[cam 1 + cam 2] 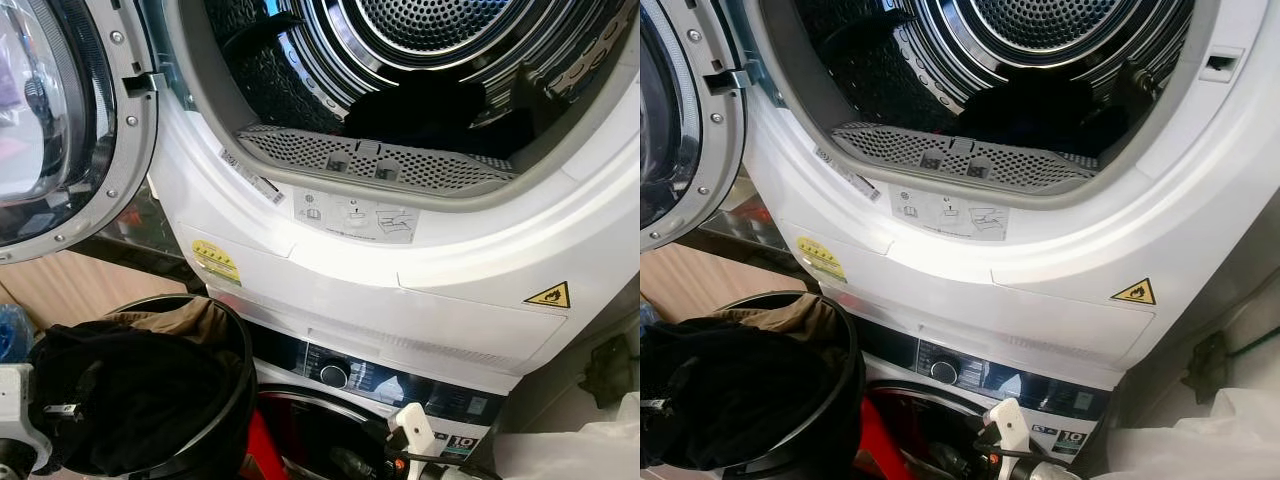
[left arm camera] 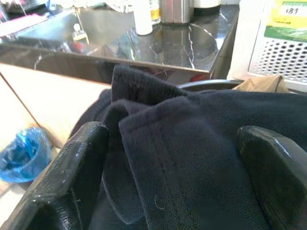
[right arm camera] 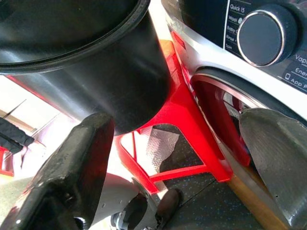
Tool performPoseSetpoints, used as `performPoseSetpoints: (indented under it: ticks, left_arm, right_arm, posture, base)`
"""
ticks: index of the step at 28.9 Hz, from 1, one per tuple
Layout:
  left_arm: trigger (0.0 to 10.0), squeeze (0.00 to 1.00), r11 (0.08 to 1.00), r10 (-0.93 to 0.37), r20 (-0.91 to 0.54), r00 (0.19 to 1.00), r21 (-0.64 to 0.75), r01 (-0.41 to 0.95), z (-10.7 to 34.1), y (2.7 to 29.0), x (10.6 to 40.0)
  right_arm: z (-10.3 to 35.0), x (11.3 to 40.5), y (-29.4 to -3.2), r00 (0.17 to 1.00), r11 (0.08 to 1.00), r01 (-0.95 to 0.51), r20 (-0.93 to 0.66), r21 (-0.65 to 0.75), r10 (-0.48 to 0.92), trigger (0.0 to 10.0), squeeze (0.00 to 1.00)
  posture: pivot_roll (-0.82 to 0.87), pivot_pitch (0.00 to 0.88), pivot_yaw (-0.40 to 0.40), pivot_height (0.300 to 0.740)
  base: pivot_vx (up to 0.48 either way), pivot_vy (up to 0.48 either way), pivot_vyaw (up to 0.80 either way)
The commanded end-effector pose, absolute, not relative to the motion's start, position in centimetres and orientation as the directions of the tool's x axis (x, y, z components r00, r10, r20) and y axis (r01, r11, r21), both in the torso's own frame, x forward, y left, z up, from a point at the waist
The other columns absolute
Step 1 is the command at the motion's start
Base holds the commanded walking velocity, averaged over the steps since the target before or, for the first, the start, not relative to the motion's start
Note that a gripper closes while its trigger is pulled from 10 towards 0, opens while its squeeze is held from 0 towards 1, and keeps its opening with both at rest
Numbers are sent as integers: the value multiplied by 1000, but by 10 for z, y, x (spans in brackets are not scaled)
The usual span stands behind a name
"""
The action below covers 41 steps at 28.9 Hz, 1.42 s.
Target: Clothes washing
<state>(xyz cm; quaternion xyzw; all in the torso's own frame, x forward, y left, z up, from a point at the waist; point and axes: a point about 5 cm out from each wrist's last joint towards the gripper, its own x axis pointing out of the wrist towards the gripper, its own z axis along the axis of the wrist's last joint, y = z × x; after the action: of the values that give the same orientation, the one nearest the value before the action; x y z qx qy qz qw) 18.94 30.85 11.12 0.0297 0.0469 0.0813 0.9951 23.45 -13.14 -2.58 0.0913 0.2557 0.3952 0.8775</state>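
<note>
Partly hidden, left pincer (image 2: 172, 182) is open at dark garment (image 2: 192, 143).

Blue bag (image 2: 23, 154), perhaps plastic, beside dark counter (image 2: 144, 45)

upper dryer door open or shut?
Open. The round glass-windowed dryer door is swung out to the left, and the perforated steel drum is exposed, with dark laundry lying inside.
</note>
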Motion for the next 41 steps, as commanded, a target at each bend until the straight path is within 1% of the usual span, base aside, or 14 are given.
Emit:
performPoseSetpoints:
  ticks: [1,6,8,14,17,20,23,26,28,31,32,33,36,41]
  left_arm:
    - [10000,0,985,170,-112,979,58,-164,108,312,191]
    - [10000,0,997,71,-164,984,41,-65,104,308,194]
    - [10000,0,996,80,-193,978,53,-71,99,311,194]
    - [10000,0,989,151,-227,962,22,-150,92,316,195]
    - [10000,0,987,152,-239,959,-14,-160,89,316,197]
    - [10000,0,985,166,-303,938,-2,-175,79,317,198]
    - [10000,0,983,170,-320,932,-15,-185,76,317,198]
    - [10000,0,968,197,-376,905,-71,-241,68,316,200]
    - [10000,0,966,197,-389,900,-81,-247,67,315,201]
    - [10000,0,958,222,-449,865,-63,-279,60,316,201]
    - [10000,0,956,234,-500,834,-38,-291,54,317,199]
    - [10000,0,957,233,-519,823,-28,-288,52,317,199]
    - [10000,0,972,201,-568,799,10,-237,48,313,201]
    - [10000,0,982,160,-599,784,19,-186,49,306,206]
  right_arm:
    - [-24,237,-130,555,667,-658,-372,351,744,10000,0]
    - [-23,237,-130,557,666,-659,-368,350,744,10000,0]
    - [-23,237,-130,556,664,-659,-366,353,746,10000,0]
    - [-23,236,-129,548,656,-666,-365,355,753,10000,0]
    - [-23,236,-129,545,654,-667,-365,356,755,10000,0]
    - [-23,237,-129,542,651,-672,-364,354,757,10000,0]
    - [-23,237,-129,543,651,-672,-364,353,757,10000,0]
    - [-23,235,-131,539,651,-673,-369,351,757,10000,0]
    - [-23,235,-131,539,651,-674,-371,350,757,10000,0]
    - [-24,234,-132,536,650,-675,-373,350,758,10000,0]
    - [-24,234,-132,534,648,-677,-373,350,759,10000,0]
    - [-24,234,-132,532,647,-678,-374,348,759,10000,0]
    - [-23,235,-132,529,645,-683,-376,344,761,10000,0]
    - [-23,235,-131,526,643,-685,-378,342,762,10000,0]
  posture:
    - [135,68,32,740]
    - [128,63,29,740]
    - [128,64,29,740]
    - [130,75,22,740]
    - [128,79,20,740]
    - [117,80,20,740]
    - [116,81,20,740]
    - [111,84,16,740]
    - [108,83,14,740]
    - [109,84,13,740]
    - [105,84,13,740]
    - [104,83,12,740]
    - [99,80,13,740]
    - [97,73,13,740]
  base:
    - [0,0,0]
    - [0,0,0]
    - [0,0,0]
    - [0,0,0]
    - [0,0,0]
    - [0,0,0]
    - [0,0,0]
    - [0,0,0]
    - [0,0,0]
    - [0,0,0]
    - [0,0,0]
    - [0,0,0]
    - [0,0,0]
    - [0,0,0]
